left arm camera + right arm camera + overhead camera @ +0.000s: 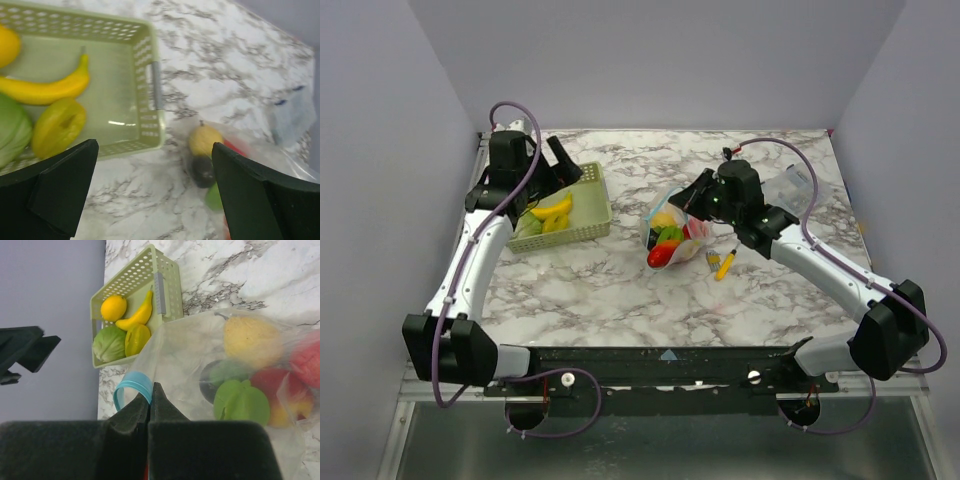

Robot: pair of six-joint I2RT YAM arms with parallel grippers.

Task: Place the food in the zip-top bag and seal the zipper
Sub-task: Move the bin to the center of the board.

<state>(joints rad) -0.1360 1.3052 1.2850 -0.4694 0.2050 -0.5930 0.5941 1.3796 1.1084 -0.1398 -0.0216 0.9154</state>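
The clear zip-top bag lies mid-table with several toy foods inside: a yellow pear, a green piece, red pieces and a dark one. My right gripper is shut on the light-blue zipper strip at the bag's mouth and holds it lifted; it also shows in the top view. My left gripper is open and empty above the right end of the green basket. In the basket lie a banana, a lemon, a green cabbage and a yellow piece.
A thin yellow stick with a black tip lies right of the bag. A smaller clear plastic piece lies at the back right. Grey walls stand close behind and on both sides.
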